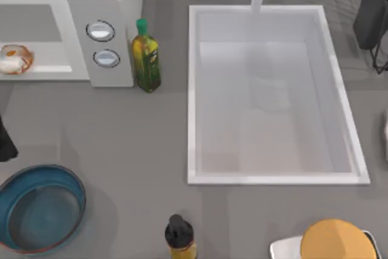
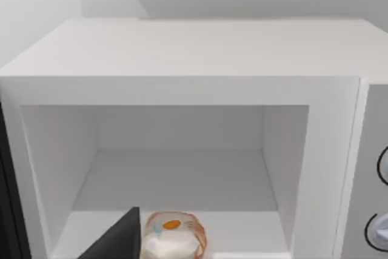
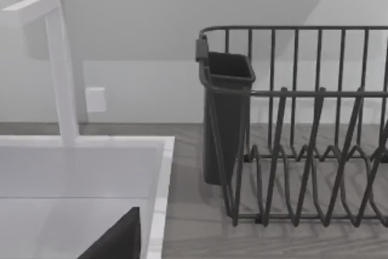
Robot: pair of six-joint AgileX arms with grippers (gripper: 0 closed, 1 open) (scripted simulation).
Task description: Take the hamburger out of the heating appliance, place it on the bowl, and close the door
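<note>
Left jaws point(image 2: 115, 238) over the worktop, well short of the mouth of the heating appliance point(image 2: 182, 53), one dark finger in view; grip state impossible to tell. Hamburger at the cavity's front edge, on its floor. Bowl point(image 1: 18, 180) near the worktop's front left, well apart. Door swung open at left, barely visible. Right arm parked by the dish rack point(image 3: 303, 131). Risks: nudging the hamburger deeper inside, clipping the cavity frame, dropping it short of the bowl

a kitchen: sink point(image 1: 273, 177), microwave point(image 1: 103, 40), dish rack point(image 3: 303, 125)
</note>
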